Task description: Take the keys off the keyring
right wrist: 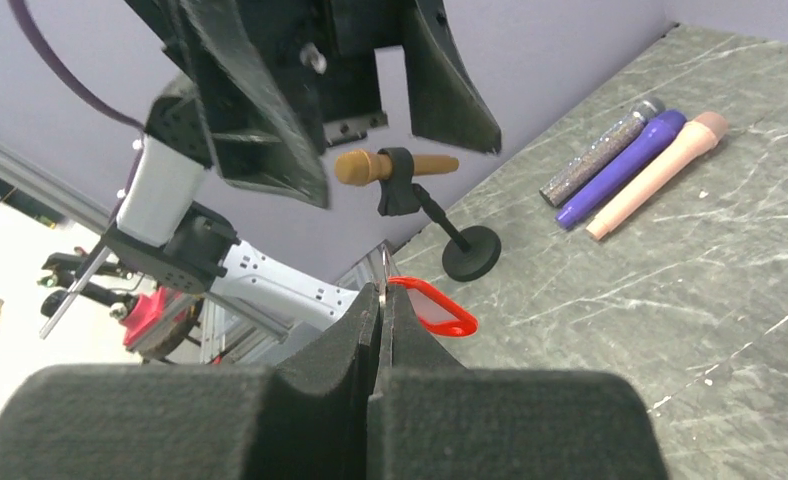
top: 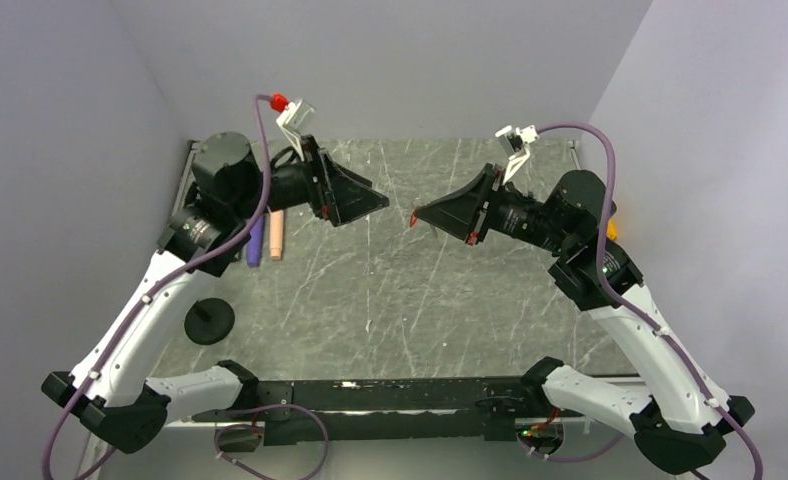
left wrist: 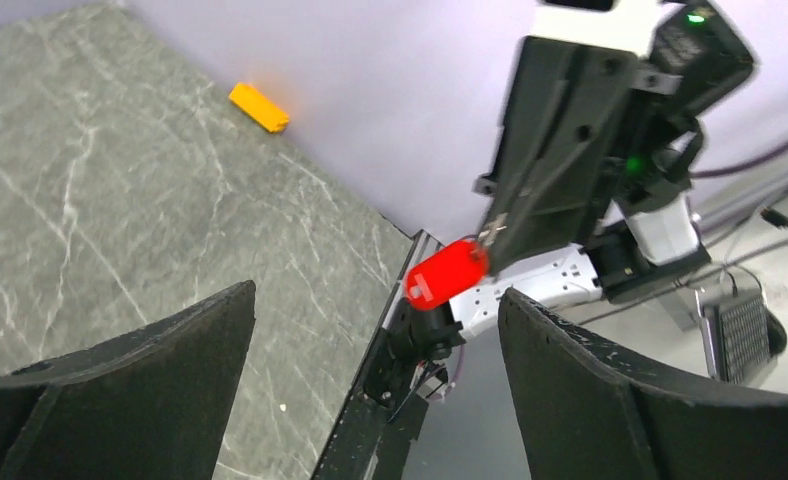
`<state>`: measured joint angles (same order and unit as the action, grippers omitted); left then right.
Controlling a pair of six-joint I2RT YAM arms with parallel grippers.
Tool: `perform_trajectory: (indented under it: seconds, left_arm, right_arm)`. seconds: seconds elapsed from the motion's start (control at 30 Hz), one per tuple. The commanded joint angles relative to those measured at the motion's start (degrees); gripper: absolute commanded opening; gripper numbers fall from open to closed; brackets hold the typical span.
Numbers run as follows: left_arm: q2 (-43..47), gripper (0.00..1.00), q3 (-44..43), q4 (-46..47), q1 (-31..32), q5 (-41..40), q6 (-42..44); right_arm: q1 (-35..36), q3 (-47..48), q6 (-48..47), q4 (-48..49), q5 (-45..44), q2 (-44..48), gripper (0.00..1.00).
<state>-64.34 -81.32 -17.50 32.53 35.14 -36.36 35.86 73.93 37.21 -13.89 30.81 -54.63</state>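
Far left on the grey marble-look table [top: 370, 290] sits a matte black stand [top: 209, 320] with a round disc base and a tan mic-shaped thing [right wrist: 395, 165] clipped in it. Next to that are three smooth sticks lying side by side: glittery silver [right wrist: 602, 165], glossy purple [top: 254, 240] and peachy pink [top: 276, 234].

The left gripper [top: 375, 203] hangs above the table, wedge-shaped matte black pads spread wide, gripping nothing. Just off its tip is the keyring [top: 413, 217], a shiny red plastic tag with rounded ends on a thin metal ring, up in the air.

The right gripper [top: 417, 213] has its pads pressed flat together, pinching that ring, with the tag poking out past the tips. Far right by the wall there's a small blocky yellow-orange box [left wrist: 259, 107].
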Motion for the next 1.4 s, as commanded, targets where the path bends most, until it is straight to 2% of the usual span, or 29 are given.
perform_trajectory:
  seconds: [0.0,0.27,0.53,0.83,1.03,1.37]
  left_arm:
    - [-2.0,0.95,-8.04,-1.72,-1.57,10.88,5.92]
    - [-6.29,0.9,-12.13,-0.68,-1.92,11.73,5.22]
    - [-11.57,0.81,-13.42,5.92,-1.87,12.8,1.35]
    - [-14.75,0.78,-13.15,3.02,0.09,10.82,5.23]
    - [-16.51,0.76,-14.95,2.73,0.75,10.34,4.3]
    - [-14.45,0.78,-16.38,-5.68,2.47,5.31,11.64]
  right_arm:
    - [-0.33,2.03,-1.0,-0.96,4.63,-0.26,0.0]
    - [-0.75,-2.51,1.1,0.62,4.86,2.33,0.0]
    - [-2.57,-5.04,0.96,-0.67,3.61,3.67,0.0]
    - [-2.64,-14.64,5.66,3.03,1.48,8.05,0.0]
    - [-2.64,-13.93,4.91,-0.59,-0.04,10.07,0.0]
    - [-2.69,-13.81,4.51,-4.95,-1.86,12.16,0.0]
